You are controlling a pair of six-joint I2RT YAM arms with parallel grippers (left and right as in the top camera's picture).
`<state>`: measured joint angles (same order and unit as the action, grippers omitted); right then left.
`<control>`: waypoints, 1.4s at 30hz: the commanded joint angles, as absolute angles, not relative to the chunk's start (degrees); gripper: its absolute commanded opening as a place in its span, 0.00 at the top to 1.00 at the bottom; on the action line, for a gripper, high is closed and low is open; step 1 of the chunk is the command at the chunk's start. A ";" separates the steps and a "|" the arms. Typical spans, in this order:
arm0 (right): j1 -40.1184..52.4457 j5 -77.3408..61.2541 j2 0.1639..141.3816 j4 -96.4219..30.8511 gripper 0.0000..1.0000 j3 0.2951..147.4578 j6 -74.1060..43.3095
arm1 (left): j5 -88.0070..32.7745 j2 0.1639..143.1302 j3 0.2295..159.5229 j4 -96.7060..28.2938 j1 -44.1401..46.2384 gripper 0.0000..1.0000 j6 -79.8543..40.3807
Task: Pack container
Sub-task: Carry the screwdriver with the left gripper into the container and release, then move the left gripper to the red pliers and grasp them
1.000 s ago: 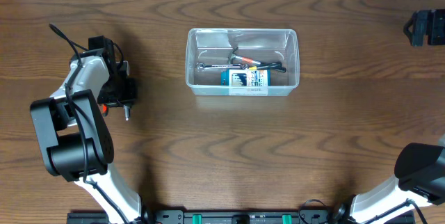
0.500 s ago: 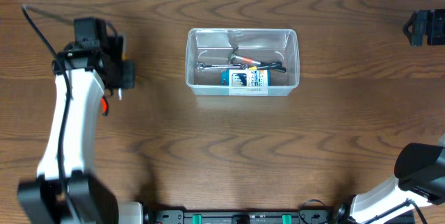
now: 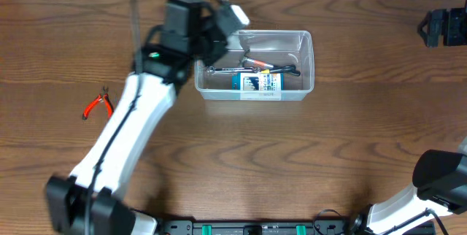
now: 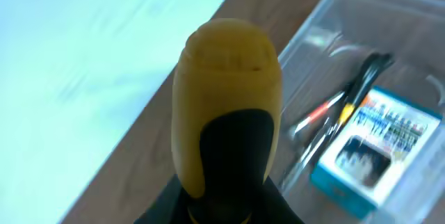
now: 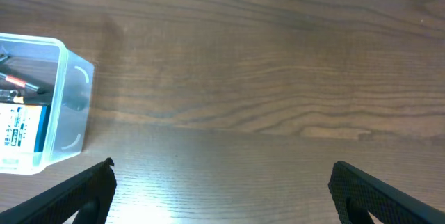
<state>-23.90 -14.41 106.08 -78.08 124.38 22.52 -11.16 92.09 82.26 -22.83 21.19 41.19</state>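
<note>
**Overhead:** the bin (image 3: 309, 63) sits on the worktop (image 3: 292, 162), toward its far side, with a blue box (image 3: 257, 82) inside. The left tool (image 3: 217, 40) hangs over the bin's far left corner (too blurred here to read its jaws). Red pliers (image 3: 97, 105) lie well apart to the left. The right tool (image 3: 441, 28) is at the far right edge.

**Left wrist:** a yellow-and-black handle (image 4: 226, 92) fills the foreground, with the left tool closed narrowly on its dark lower end. The bin (image 4: 306, 29) lies beyond it, on the right.

**Right wrist:** the right tool (image 5: 222, 168) is spread wide with nothing between its jaws. One end of the bin (image 5: 69, 106) shows at the left.
</note>
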 commanded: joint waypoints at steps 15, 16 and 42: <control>-23.53 -15.27 106.08 -78.06 0.01 124.66 21.87 | -13.85 116.92 82.63 -20.93 25.69 0.94 46.44; -23.53 -15.27 106.08 -78.06 0.01 124.66 21.87 | -13.69 117.10 82.63 -20.93 25.65 0.94 46.44; -23.59 -15.25 106.08 -77.95 0.01 124.66 21.91 | 1.02 87.88 82.76 -37.65 18.41 0.02 28.34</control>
